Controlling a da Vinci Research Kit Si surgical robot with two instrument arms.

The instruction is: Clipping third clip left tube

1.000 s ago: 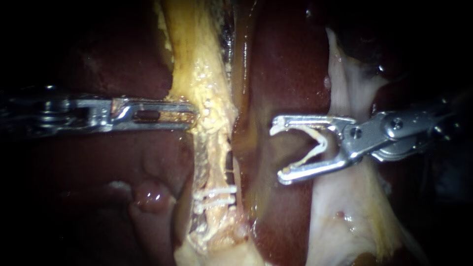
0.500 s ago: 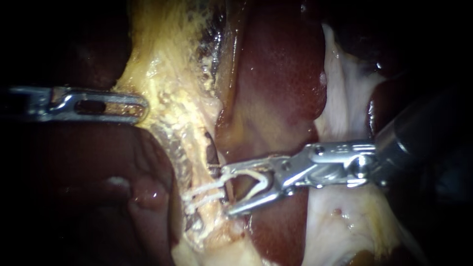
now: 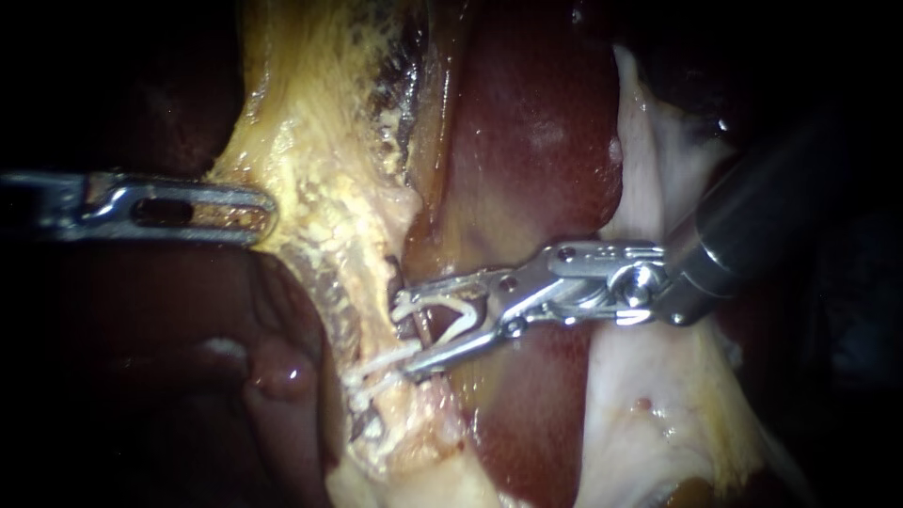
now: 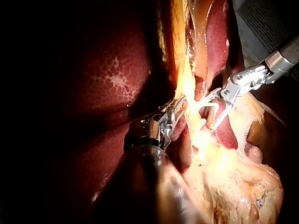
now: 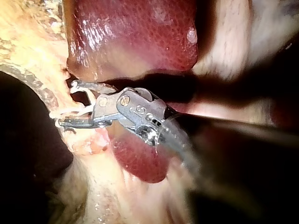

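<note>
The left tool point(image 3: 263, 212) comes in level, and its jaws seem to be pinching the edge of the yellow tissue point(image 3: 320, 141), though the bite itself is hard to make out. Beside it runs the tube point(image 3: 376, 329), with two white clips point(image 3: 388, 372) across it. Just above those, the right tool point(image 3: 403, 334) has its jaws spread wide, carrying an open clip point(image 3: 451, 315) between them, tips against the tube. The dark red liver point(image 3: 527, 141) lies behind its jaws.
</note>
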